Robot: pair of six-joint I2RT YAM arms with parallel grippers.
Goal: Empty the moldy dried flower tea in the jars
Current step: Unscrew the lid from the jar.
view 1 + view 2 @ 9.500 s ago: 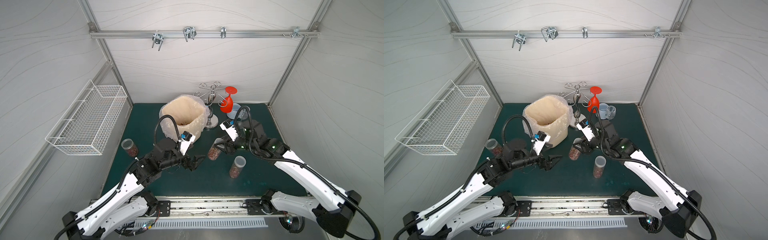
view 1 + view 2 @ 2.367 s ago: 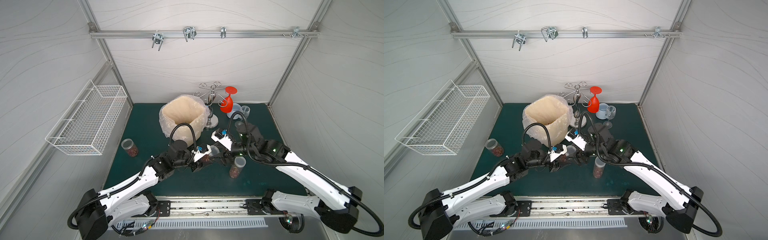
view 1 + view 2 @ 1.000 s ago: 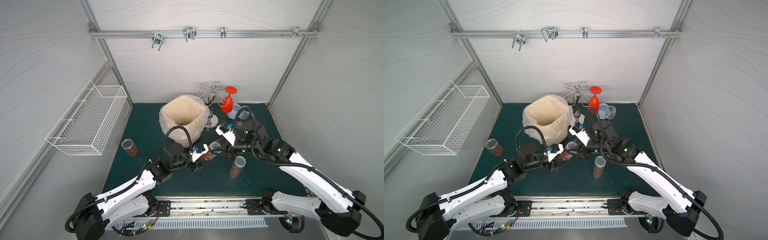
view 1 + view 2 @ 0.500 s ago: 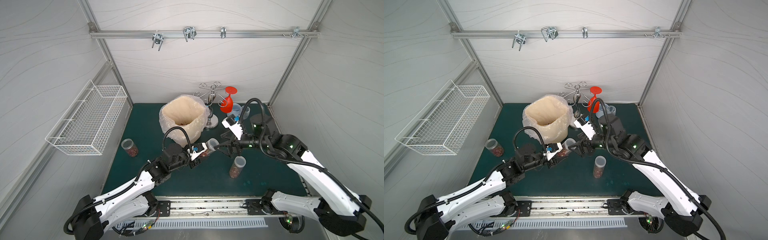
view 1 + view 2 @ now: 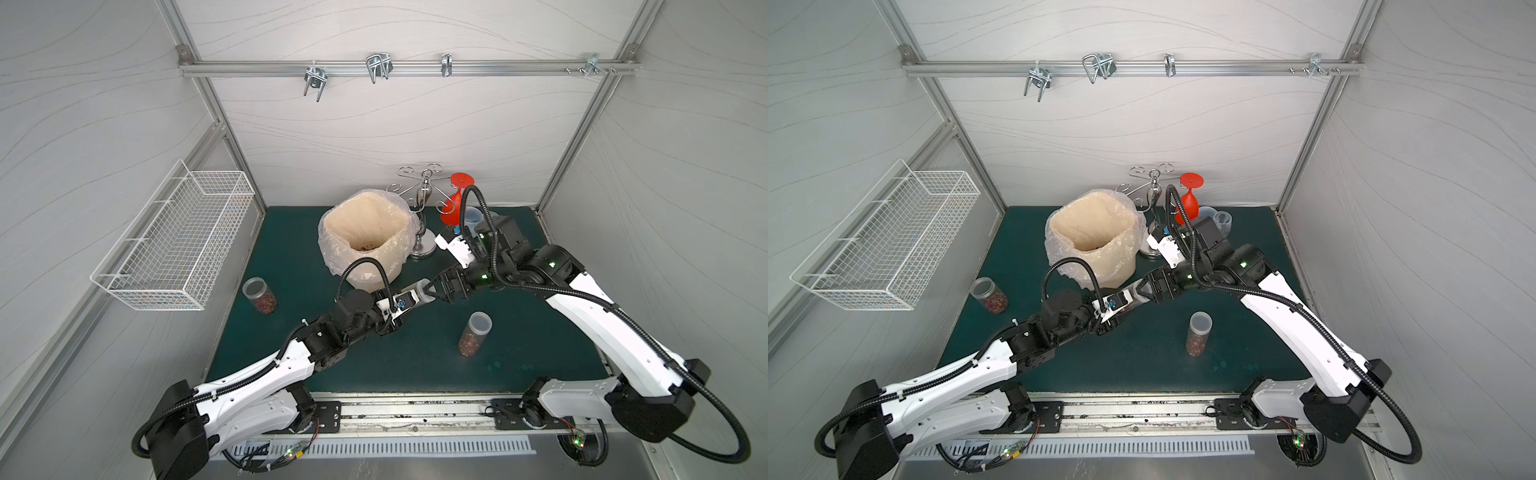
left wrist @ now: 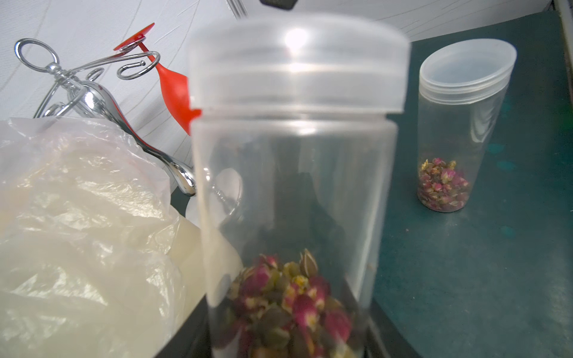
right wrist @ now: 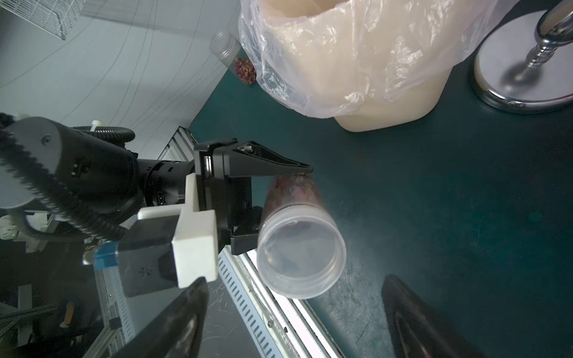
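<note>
My left gripper is shut on a tall narrow jar, held off the mat and tilted, lid end toward the right arm. The jar fills the left wrist view, its translucent lid on and dried flower tea at its bottom. My right gripper is open wide, its fingertips on either side of the lid without touching it. A tall jar with tea stands on the mat. A wider jar stands at the left.
A beige bin with a plastic liner stands just behind the held jar. A chrome glass rack, a red wine glass and a pale blue mug sit at the back. A wire basket hangs on the left wall.
My right gripper has opened wide, drawn back a little and come in again at the lid end of the held jar. The left gripper has kept its hold on the jar.
</note>
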